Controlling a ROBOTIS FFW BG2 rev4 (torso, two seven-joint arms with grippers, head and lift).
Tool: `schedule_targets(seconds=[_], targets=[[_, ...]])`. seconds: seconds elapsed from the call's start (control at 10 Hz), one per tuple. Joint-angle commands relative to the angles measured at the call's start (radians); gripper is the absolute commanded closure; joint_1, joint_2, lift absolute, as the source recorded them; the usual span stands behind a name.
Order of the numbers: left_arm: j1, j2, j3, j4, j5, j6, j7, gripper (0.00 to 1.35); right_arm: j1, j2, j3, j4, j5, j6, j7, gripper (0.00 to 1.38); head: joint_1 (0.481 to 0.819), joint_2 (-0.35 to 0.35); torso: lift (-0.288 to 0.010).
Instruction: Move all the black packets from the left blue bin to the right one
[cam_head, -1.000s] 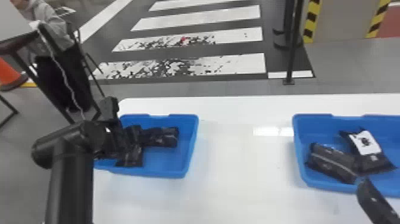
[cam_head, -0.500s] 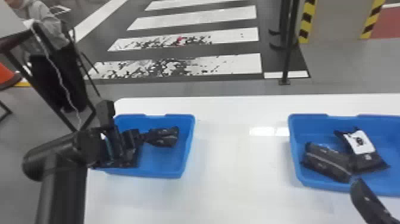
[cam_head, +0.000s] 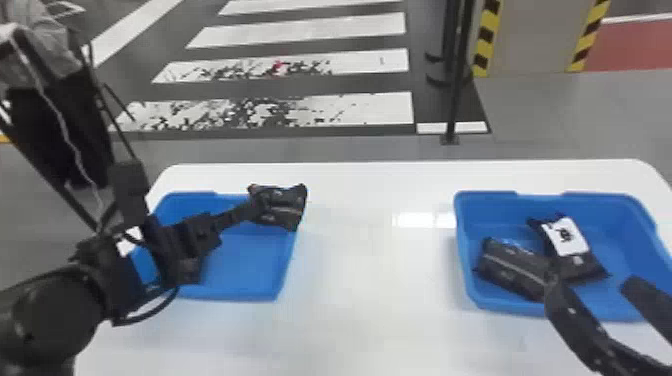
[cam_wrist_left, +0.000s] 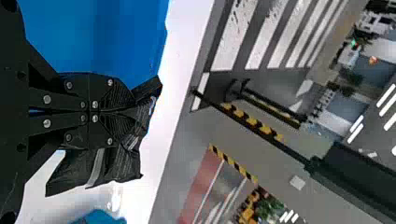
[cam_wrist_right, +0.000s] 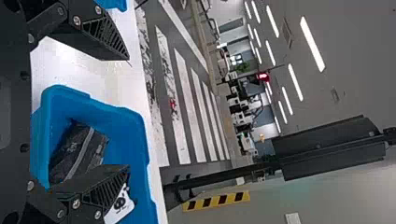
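My left gripper (cam_head: 254, 209) is shut on a black packet (cam_head: 285, 202), raised at the far right rim of the left blue bin (cam_head: 245, 270). In the left wrist view, the left gripper (cam_wrist_left: 133, 111) pinches the crumpled packet (cam_wrist_left: 122, 167) between its pads. The right gripper (cam_head: 591, 284) stands open over the near part of the right blue bin (cam_head: 595, 200). Inside lie a black packet (cam_head: 510, 265) and a packet with a white label (cam_head: 575, 250). The right wrist view has the right gripper (cam_wrist_right: 127, 113) with its fingers wide apart and nothing between them.
Both bins stand on a white table (cam_head: 370, 280), with a wide stretch of tabletop between them. My left forearm covers the left bin's near left corner. A black post (cam_head: 455, 85) rises from the floor beyond the table.
The left gripper has closed on the packet and lifted it toward the bin's far right rim. The right gripper has come farther into the head view, and that view has shifted slightly.
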Motion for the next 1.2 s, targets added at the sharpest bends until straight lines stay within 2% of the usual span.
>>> schedule_targets(seconds=[0.0, 0.4, 0.7, 1.1], targets=[[0.048, -0.027, -0.024, -0.079, 0.060, -0.044, -0.012, 1.21, -0.028, -0.001, 0.012, -0.009, -0.017, 0.021, 0.019, 0.22, 0.695, 0.132, -0.154], [0.041, -0.033, -0.183, -0.125, 0.177, -0.093, -0.038, 1.21, -0.131, -0.043, 0.129, 0.010, -0.129, 0.106, 0.068, 0.22, 0.695, 0.070, -0.154], [0.031, -0.033, -0.263, -0.125, 0.215, -0.085, -0.039, 1.21, -0.215, -0.049, 0.155, 0.057, -0.155, 0.143, 0.121, 0.22, 0.695, 0.045, -0.154], [0.031, -0.034, -0.329, -0.125, 0.259, -0.058, -0.042, 1.21, -0.298, -0.060, 0.187, 0.131, -0.208, 0.148, 0.123, 0.22, 0.695, 0.013, -0.154]])
